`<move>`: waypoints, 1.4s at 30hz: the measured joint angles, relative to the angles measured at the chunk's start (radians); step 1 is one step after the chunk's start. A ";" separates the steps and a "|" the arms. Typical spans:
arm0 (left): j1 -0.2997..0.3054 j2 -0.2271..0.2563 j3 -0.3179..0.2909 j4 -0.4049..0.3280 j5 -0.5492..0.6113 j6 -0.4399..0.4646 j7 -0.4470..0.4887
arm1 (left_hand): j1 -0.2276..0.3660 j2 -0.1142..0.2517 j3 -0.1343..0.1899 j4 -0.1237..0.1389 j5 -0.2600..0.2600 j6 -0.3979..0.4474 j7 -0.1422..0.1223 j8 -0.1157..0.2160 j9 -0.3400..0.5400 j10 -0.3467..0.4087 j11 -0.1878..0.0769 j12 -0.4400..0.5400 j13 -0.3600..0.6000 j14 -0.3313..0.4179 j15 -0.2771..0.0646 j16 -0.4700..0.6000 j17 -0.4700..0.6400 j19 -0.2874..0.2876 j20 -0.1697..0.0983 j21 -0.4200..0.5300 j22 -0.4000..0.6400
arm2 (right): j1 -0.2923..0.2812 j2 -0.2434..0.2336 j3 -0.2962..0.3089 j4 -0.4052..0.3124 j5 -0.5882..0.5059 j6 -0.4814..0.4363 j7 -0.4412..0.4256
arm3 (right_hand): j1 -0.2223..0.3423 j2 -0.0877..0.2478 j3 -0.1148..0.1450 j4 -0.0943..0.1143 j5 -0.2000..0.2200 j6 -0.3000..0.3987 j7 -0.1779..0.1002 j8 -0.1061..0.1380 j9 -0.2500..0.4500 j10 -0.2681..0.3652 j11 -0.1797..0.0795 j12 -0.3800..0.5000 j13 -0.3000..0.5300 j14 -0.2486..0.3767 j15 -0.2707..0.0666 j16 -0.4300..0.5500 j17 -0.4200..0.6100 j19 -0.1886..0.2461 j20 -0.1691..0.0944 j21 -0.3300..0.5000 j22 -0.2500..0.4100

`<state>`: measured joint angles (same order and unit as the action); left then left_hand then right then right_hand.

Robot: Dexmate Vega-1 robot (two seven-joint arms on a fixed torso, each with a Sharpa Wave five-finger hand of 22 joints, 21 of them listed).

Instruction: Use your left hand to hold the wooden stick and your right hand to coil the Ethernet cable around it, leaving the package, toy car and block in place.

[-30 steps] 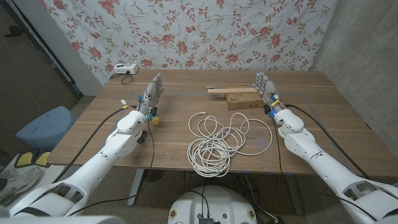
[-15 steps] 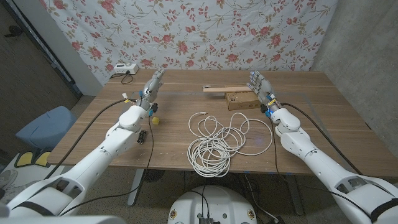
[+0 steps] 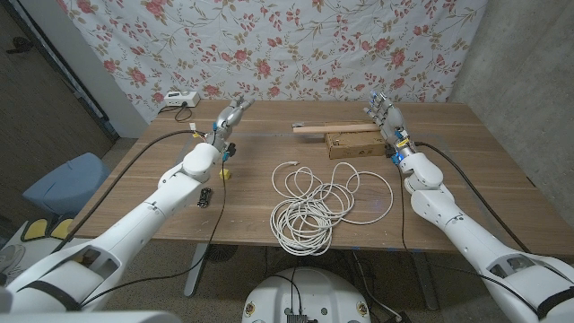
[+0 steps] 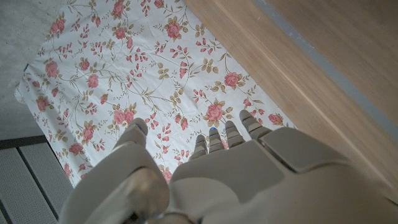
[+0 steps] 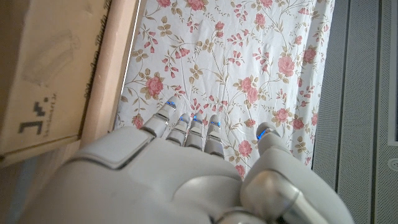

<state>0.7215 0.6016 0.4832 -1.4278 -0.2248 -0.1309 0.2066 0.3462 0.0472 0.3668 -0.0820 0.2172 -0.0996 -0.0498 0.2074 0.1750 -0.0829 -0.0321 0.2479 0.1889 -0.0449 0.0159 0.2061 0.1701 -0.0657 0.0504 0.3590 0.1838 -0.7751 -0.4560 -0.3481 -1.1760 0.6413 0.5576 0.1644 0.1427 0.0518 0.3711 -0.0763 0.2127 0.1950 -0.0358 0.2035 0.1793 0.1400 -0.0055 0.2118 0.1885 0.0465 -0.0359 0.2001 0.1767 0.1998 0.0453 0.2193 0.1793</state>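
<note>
The white Ethernet cable (image 3: 314, 205) lies in loose coils on the table's front middle. Further back, the wooden stick (image 3: 314, 128) lies on top of the cardboard package, one end jutting out to the left. My left hand (image 3: 229, 119) is raised at the back left, fingers stretched out and holding nothing. Its fingertips point toward the floral cloth in the left wrist view. My right hand (image 3: 386, 121) stands to the right of the package, fingers straight and empty. The package's side (image 5: 43, 68) appears beside that hand (image 5: 186, 174). A yellow block (image 3: 225, 173) and a small dark toy car (image 3: 205, 197) sit near my left forearm.
A white power strip (image 3: 178, 100) with a cord lies at the table's back left corner. A floral cloth (image 3: 296, 45) hangs behind the table. A blue chair (image 3: 63, 184) stands left of the table.
My left hand has moved further back and tipped toward the wall. My right hand has risen, staying beside the package. The cable and stick lie as before.
</note>
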 measured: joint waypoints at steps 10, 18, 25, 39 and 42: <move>-0.068 0.021 0.055 -0.048 0.121 0.094 0.013 | 0.014 -0.014 -0.001 -0.019 -0.009 0.001 0.002 0.000 0.000 0.002 0.002 0.000 0.000 -0.003 0.013 -0.007 0.000 0.005 0.012 0.000 0.000 | -0.055 -0.056 0.034 -0.067 -0.019 0.013 -0.040 | 0.010 -0.002 0.001 -0.007 0.000 0.000 0.000 0.000 0.000 0.000 0.000 0.000 0.000 0.000 0.000 0.000 0.000 0.000 0.007 0.000 0.000; -0.143 0.021 0.103 -0.038 0.203 0.138 -0.024 | 0.019 -0.019 -0.002 -0.029 -0.009 0.001 0.002 -0.004 0.000 0.000 0.008 0.000 0.002 -0.003 0.013 -0.013 0.000 0.005 0.012 0.000 0.000 | -0.106 -0.097 0.062 -0.124 -0.043 0.016 -0.088 | 0.011 -0.003 0.001 -0.007 0.000 0.007 -0.007 0.000 0.000 0.000 0.000 0.000 0.000 0.000 0.000 0.000 0.000 -0.005 0.012 0.000 0.000; -0.217 0.017 0.152 -0.015 0.279 0.170 -0.073 | 0.035 -0.025 -0.006 -0.039 -0.014 0.007 0.000 -0.008 0.000 0.015 0.008 0.000 0.005 -0.003 0.013 -0.013 0.000 0.012 0.020 0.000 0.000 | -0.150 -0.122 0.084 -0.163 -0.059 0.021 -0.125 | 0.013 -0.005 0.000 -0.014 0.000 0.007 -0.007 0.000 0.000 0.000 0.000 0.000 0.000 0.000 0.000 0.000 0.000 -0.005 0.012 0.000 0.000; -0.357 0.000 0.255 0.029 0.434 0.218 -0.177 | 0.069 -0.059 -0.017 -0.066 -0.014 0.030 0.009 -0.008 0.000 0.048 0.002 0.000 0.005 0.032 0.007 -0.012 0.005 0.051 0.037 0.000 0.000 | -0.223 -0.153 0.106 -0.227 -0.121 0.017 -0.207 | 0.015 -0.002 0.003 -0.016 0.000 0.007 -0.007 0.000 0.000 0.000 0.000 0.000 0.000 0.000 0.000 0.000 0.000 -0.010 0.017 0.000 0.000; -0.388 -0.007 0.277 0.043 0.457 0.220 -0.196 | 0.076 -0.065 -0.020 -0.069 -0.014 0.034 0.005 -0.008 0.000 0.048 0.002 0.000 0.009 0.033 0.006 -0.012 0.005 0.054 0.039 0.000 0.000 | -0.233 -0.156 0.107 -0.235 -0.133 0.013 -0.220 | 0.020 -0.007 0.003 -0.016 0.000 0.007 -0.007 0.000 0.000 0.000 0.000 0.000 0.000 0.000 0.000 0.000 0.000 -0.010 0.017 0.000 0.000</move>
<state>0.3337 0.5944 0.7604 -1.3851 0.2323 0.0889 0.0104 0.4217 -0.0179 0.3471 -0.1506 0.2034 -0.0657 -0.0449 0.1993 0.1747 -0.0347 -0.0301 0.2477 0.1980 -0.0117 0.0217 0.1936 0.1749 -0.0121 0.0897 0.3589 0.1836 -1.0079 -0.6121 -0.2411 -1.4114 0.5087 0.5710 -0.0554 0.1623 0.0452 0.3739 -0.0927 0.2127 0.2020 -0.0428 0.2033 0.1792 0.1397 -0.0054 0.2118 0.1883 0.0463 -0.0359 0.2001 0.1769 0.1895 0.0626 0.2193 0.1792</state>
